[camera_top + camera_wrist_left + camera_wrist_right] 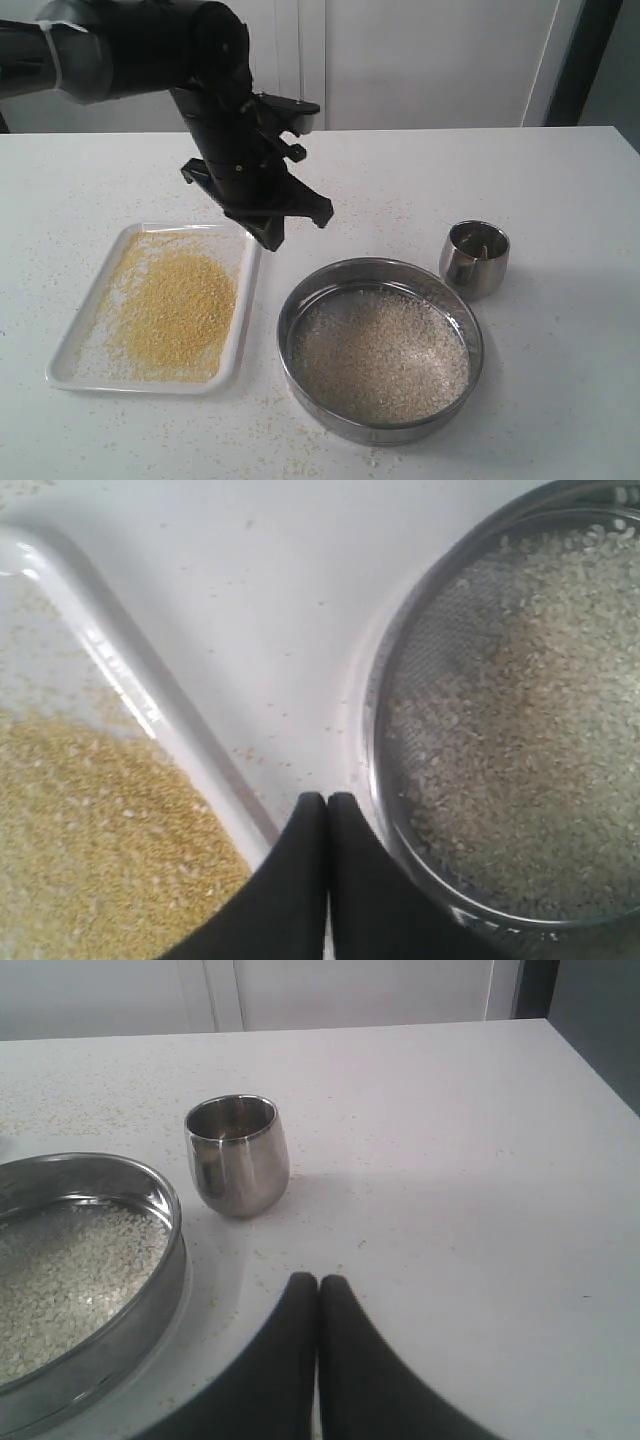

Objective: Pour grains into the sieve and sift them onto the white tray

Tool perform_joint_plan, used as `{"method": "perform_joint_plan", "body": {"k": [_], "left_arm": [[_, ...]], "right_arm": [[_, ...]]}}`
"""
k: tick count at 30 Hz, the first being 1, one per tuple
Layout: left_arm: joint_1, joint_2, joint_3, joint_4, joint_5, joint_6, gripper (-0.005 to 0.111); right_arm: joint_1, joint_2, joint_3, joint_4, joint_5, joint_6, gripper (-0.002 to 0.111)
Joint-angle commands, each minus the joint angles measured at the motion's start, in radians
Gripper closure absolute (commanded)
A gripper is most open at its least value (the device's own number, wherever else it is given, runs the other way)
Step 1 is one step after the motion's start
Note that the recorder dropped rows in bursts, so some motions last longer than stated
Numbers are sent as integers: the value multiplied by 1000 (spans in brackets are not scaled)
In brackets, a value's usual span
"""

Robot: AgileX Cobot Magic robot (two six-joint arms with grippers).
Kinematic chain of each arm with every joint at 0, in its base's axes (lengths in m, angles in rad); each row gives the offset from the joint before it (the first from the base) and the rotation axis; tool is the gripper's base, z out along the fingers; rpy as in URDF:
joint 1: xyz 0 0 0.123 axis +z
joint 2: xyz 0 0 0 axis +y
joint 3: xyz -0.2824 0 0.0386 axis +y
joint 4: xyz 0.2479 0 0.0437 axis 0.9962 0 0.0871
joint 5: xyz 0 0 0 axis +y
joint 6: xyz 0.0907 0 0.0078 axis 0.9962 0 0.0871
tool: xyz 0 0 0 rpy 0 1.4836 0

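The sieve [380,432] rests on the table right of centre, its mesh covered with coarse whitish grains [380,355]. The white tray [90,381] lies to its left and holds a patch of fine yellow meal [175,310]. My left gripper [272,238] hangs shut and empty above the gap between tray and sieve; the left wrist view shows its tips [327,800] closed together between the tray rim [120,670] and the sieve rim [375,740]. My right gripper [318,1282] is shut on nothing, over bare table near the sieve [160,1290]; it is outside the exterior view.
A small rounded steel cup [474,259] stands upright right of the sieve, also seen as the cup [237,1155] in the right wrist view. Stray specks dot the white tabletop [560,200]. A white wall runs behind the table's far edge.
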Motion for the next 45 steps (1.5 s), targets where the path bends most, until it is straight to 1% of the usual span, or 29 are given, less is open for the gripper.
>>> {"method": "perform_joint_plan", "body": {"k": [1,9,20,24,30,40,45], "left_arm": [[55,-42,-6,0,52,-22,107],[148,-89,-6,0,81,-23,107],[299,-139,-4,0,151,-23,107],[352,-163,19,0,155,-23,107],[433,-231,119,0,145,-23,107],[560,-405,333,0,51,-26,107],[614,-484,406,-3,32,-26,107]], "right_arm": [[-7,-5,2,0,-14,4,108],[-7,-5,2,0,-14,4,108],[-7,-5,2,0,-14,4,108],[-7,-5,2,0,-14,4,108],[-7,-5,2,0,-14,4,108],[-7,-5,2,0,-14,4,108],[-7,-5,2,0,-14,4,108]]}}
